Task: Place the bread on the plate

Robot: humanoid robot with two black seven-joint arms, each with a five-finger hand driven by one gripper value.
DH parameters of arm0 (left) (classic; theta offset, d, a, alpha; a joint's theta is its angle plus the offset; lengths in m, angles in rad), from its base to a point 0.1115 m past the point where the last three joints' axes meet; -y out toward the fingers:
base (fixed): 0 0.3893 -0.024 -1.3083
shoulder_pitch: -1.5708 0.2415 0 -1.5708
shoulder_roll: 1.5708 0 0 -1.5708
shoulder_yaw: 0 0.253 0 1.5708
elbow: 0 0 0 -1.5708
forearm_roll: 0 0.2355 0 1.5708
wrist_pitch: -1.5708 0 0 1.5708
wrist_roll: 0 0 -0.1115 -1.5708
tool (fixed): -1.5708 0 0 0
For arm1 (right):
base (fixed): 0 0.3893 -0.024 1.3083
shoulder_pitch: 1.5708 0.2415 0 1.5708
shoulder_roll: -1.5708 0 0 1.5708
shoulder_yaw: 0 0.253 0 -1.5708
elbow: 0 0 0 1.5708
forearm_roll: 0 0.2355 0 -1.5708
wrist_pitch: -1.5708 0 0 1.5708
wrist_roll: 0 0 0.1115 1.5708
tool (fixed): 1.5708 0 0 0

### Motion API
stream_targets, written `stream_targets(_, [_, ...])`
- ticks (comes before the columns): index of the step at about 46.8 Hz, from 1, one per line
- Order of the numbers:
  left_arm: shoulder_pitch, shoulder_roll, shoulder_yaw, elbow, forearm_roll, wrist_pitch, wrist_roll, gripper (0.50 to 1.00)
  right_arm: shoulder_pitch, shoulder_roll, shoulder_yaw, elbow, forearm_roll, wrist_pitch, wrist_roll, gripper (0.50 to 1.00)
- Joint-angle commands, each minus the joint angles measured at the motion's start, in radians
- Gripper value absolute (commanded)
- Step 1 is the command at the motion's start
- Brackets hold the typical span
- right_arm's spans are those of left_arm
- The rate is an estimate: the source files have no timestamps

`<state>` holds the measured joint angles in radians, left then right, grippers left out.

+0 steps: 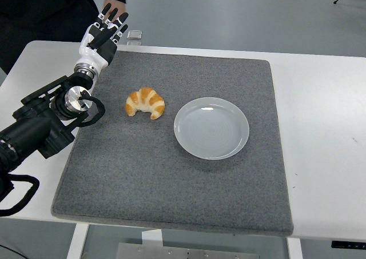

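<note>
A golden croissant (146, 103) lies on the grey mat, left of centre. To its right sits a round white plate (211, 127), with nothing on it. My left hand (104, 35) hovers at the mat's far left corner, up and left of the croissant, its fingers spread and holding nothing. The black left arm (46, 122) comes in from the left edge. The right arm does not show.
A grey mat (171, 184) covers most of the white table (320, 127). A person in dark clothing stands at the top left, one hand (112, 10) just behind my left hand. A small grey object (134, 35) lies at the mat's far edge.
</note>
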<state>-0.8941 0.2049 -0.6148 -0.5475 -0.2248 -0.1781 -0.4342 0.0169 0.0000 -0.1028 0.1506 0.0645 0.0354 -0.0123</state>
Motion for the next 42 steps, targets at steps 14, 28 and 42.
stream_targets(14, [-0.006,-0.002,0.003,0.001,0.068,0.002,-0.015,0.996,0.000,0.000,0.000,0.000,0.000,0.000,0.000,0.952])
stream_targets(28, [-0.115,0.001,0.076,0.006,0.416,0.057,-0.014,0.984,0.000,0.000,-0.001,0.000,0.000,0.000,0.000,0.952])
stream_targets(42, [-0.213,0.085,0.308,-0.008,0.782,-0.115,-0.008,0.992,0.000,0.000,0.000,0.000,0.000,0.000,0.000,0.952])
